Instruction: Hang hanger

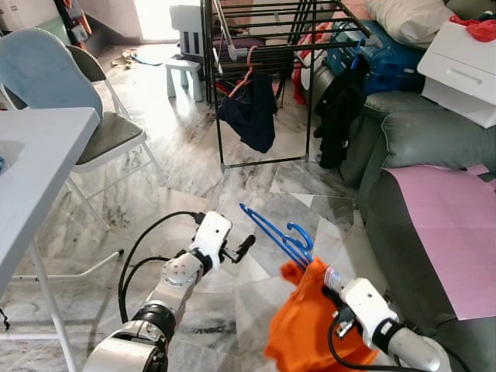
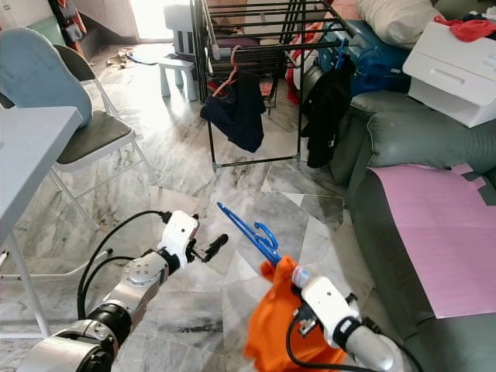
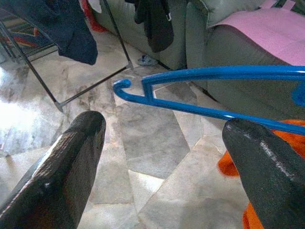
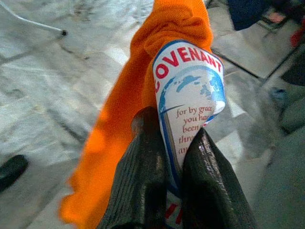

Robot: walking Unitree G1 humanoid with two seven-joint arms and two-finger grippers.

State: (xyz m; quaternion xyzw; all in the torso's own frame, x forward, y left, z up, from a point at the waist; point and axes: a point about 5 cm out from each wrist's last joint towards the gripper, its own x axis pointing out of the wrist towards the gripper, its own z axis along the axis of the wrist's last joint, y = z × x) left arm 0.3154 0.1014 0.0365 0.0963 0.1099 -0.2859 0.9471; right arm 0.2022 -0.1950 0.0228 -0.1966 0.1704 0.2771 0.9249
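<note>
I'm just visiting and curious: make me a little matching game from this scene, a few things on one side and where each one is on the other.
Things:
1. orange garment
2. blue hanger
3. navy garment
4. pink sheet

Places:
A. spread on the green sofa
B. hanging from the black drying rack
C. pinched between the right gripper fingers
D. sticking up out of the orange cloth, before the open left gripper

Pairs: 1-C, 2-D, 3-B, 4-A

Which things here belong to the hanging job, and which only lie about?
Job: blue hanger; orange shirt, pinched by right gripper; open left gripper; drying rack.

Lying about: folding chair; white table; sofa; pink cloth; white stool.
</note>
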